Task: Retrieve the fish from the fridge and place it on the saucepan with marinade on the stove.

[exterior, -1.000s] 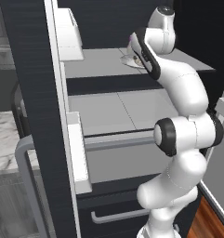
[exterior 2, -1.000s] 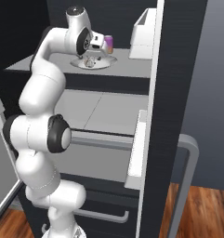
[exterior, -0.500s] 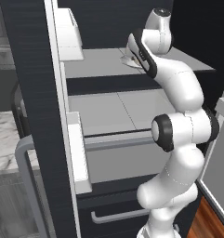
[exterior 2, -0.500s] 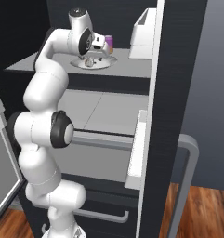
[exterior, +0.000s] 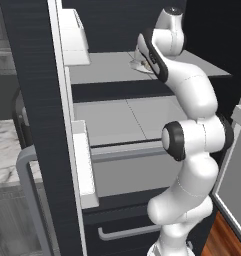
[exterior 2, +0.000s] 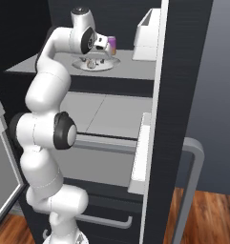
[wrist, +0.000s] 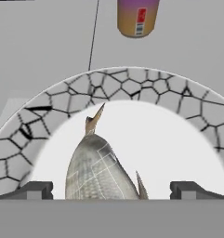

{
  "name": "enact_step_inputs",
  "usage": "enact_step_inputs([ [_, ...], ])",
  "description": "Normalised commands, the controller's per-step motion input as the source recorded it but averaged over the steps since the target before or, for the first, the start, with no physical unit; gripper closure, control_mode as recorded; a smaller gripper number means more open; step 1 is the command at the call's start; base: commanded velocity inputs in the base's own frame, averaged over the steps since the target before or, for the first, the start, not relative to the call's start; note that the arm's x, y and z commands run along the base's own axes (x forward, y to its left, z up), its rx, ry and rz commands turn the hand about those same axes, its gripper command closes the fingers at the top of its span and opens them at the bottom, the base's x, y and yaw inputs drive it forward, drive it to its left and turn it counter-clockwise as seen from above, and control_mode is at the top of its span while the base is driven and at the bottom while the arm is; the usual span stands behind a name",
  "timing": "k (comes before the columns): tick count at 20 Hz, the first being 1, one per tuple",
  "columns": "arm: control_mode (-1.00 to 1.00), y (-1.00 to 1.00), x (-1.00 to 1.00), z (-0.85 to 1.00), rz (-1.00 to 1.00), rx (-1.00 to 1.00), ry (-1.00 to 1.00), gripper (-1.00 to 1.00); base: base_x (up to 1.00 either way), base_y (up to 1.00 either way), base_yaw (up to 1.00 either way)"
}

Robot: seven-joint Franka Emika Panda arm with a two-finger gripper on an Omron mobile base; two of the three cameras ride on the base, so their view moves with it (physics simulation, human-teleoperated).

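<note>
The fish (wrist: 98,169), pale grey and speckled, lies on a round plate (wrist: 132,86) with a cracked-pattern rim, on the upper grey shelf (exterior: 104,67) of the open black fridge (exterior: 34,75). My gripper (wrist: 111,190) is open and hangs right over the plate, one fingertip on either side of the fish and not touching it. In the right base view the gripper (exterior 2: 90,61) is low over the plate (exterior 2: 109,65). The arm hides most of the plate (exterior: 136,64) in the left base view. The saucepan and the stove are out of view.
A small pink-and-yellow can (wrist: 137,17) stands just behind the plate, also seen as the can (exterior 2: 111,45). A white container (exterior 2: 147,28) is fixed to the inside of the fridge door. Below are another shelf (exterior 2: 111,112) and two drawers (exterior: 127,230).
The arm's links have shifted only slightly. The hand stays low over the plate and the jaws stay wide open.
</note>
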Motion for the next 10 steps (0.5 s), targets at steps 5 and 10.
enact_step_inputs([
  [5,-1.0,0.0,0.0,-0.14,0.0,0.0,0.01,-1.0,0.0,0.0,0.0],
  [10,-1.0,0.0,0.0,-0.07,0.0,0.0,0.0,-1.0,0.0,0.0,0.0],
])
